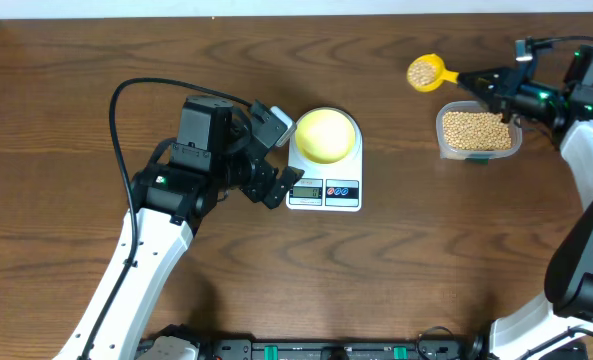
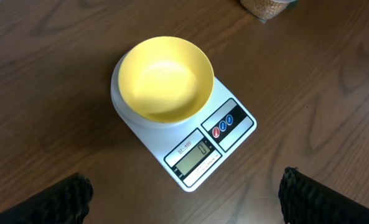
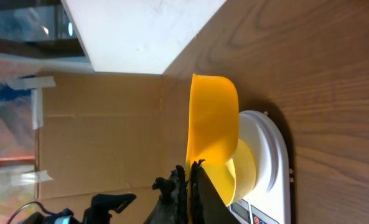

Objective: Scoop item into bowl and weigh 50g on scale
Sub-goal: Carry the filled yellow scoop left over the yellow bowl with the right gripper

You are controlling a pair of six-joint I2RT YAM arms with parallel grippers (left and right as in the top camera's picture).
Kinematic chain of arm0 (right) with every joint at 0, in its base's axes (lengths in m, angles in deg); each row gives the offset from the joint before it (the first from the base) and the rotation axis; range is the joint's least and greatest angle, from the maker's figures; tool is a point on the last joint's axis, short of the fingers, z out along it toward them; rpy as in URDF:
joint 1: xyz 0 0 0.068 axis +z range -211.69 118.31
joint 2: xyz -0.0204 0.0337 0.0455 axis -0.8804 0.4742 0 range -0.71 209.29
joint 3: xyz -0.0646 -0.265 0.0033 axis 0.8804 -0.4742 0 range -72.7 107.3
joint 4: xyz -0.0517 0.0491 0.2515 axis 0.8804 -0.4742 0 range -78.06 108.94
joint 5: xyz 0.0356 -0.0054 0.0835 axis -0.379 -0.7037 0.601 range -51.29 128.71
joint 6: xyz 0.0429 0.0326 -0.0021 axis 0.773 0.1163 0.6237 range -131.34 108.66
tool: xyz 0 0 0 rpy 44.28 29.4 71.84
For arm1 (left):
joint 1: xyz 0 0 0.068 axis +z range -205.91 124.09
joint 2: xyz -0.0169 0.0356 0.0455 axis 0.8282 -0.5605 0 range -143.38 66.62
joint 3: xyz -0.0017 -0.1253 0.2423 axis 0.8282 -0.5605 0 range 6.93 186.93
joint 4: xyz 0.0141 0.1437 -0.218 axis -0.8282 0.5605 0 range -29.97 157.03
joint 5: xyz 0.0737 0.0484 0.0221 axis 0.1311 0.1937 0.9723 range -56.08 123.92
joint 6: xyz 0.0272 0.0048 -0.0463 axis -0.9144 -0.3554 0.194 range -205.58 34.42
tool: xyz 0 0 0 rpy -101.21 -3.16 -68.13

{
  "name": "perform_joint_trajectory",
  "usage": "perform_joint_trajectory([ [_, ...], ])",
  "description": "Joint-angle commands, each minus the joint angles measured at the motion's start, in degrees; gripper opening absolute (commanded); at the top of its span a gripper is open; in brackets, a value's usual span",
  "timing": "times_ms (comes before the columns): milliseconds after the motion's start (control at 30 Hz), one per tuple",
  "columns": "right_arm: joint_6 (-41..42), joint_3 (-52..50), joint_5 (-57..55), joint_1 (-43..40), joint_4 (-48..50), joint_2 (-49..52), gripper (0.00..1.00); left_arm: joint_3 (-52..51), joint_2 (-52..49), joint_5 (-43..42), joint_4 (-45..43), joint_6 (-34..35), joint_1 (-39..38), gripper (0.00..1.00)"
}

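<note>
Many small tan beans (image 1: 476,128) lay heaped in a clear rectangular container (image 1: 518,140) at the right of the wooden table (image 1: 426,260), filling most of it. A smaller load of the same beans sat in the cup of a bright yellow scoop (image 1: 425,72), which hung just beyond the container's far left corner. The right gripper (image 1: 498,86) was clamped tight on the scoop's handle, with the cup pointing toward the middle of the table.

Well apart from the container, near the table's centre, the pale-yellow bowl (image 2: 165,78) stood upright on the round platform of the white scale (image 2: 237,134). Its inside was bare yellow, with no beans in it. The scale's display (image 2: 193,155) showed a single zero beside three small buttons.

The left gripper (image 1: 279,158) hovered just to the left of the scale, its fingers spread wide and holding nothing.
</note>
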Motion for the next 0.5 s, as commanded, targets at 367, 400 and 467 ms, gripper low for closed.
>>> perform_joint_trajectory([
  [367,0.3,0.0,-7.9,12.9,0.5,0.5,0.01,-0.3,0.2,0.5,0.3,-0.7,0.2,0.98],
  [400,0.3,0.0,-8.1,13.6,0.5,0.5,0.01,-0.3,0.2,0.5,0.3,-0.7,0.2,0.98],
  [467,-0.6,0.0,-8.1,15.1,0.7,0.5,0.01,-0.3,0.2,0.5,0.3,-0.7,0.2,0.98],
])
